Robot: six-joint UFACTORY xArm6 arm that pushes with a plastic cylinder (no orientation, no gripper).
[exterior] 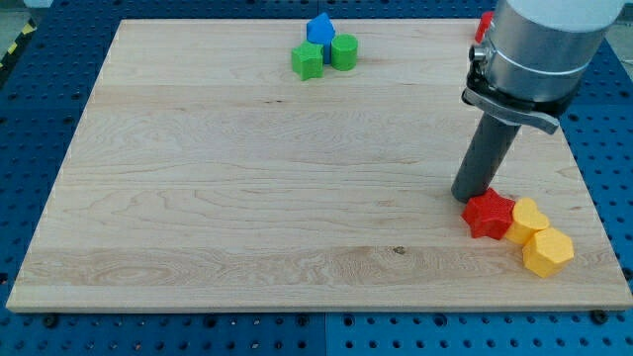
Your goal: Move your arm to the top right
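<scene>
My tip (pixel 467 195) rests on the wooden board (pixel 247 178) at the view's right, just left of and touching or nearly touching a red star-shaped block (pixel 490 215). Two yellow blocks sit against the red star: one (pixel 527 219) to its right and a hexagonal one (pixel 547 252) lower right. At the view's top middle stand a blue block (pixel 319 30), a green star-shaped block (pixel 308 61) and a green cylinder (pixel 344 51), bunched together. Another red block (pixel 485 24) peeks out at the top right, mostly hidden behind my arm.
The grey arm body (pixel 539 49) covers the board's top right corner. A blue perforated table (pixel 30 119) surrounds the board on all sides.
</scene>
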